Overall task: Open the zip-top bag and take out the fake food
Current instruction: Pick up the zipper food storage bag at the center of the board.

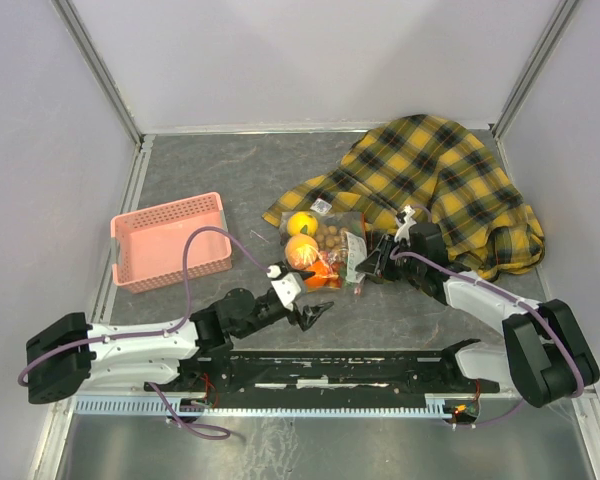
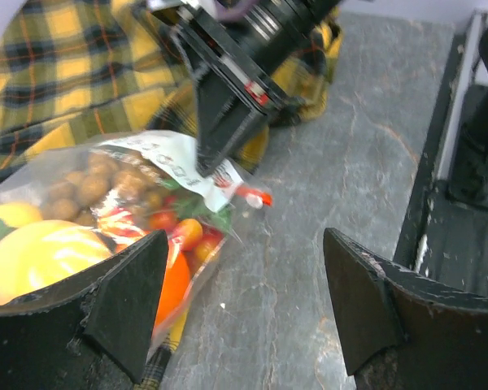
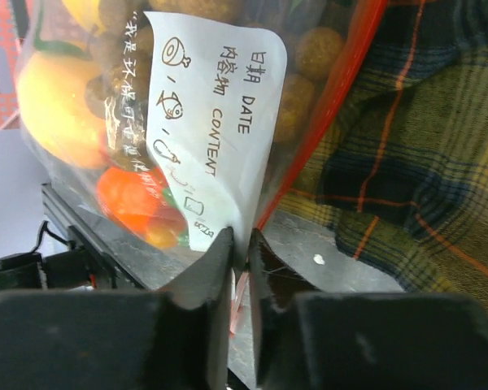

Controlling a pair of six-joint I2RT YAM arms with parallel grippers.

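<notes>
The right hand is clamped on the clear crinkly bag, seemingly by its white label; the left hand gapes apart.

Bench: carrying the basket, the bag and the cloth, with both arm bases sitting along its near edge.
Basket: sitting on the left of the bench, well apart from the bag.
Bag: lying mid-bench, right of the basket, touching the cloth's near-left edge.
Food: lying inside the bag.
Cloth: lying heaped at the right rear, spreading behind and to the right of the bag.
Left pincer: hanging just in front of the bag, on its near side, apart from it.
Right pincer: reaching in from the right, in front of the cloth, and pinching the bag's right edge.
</notes>
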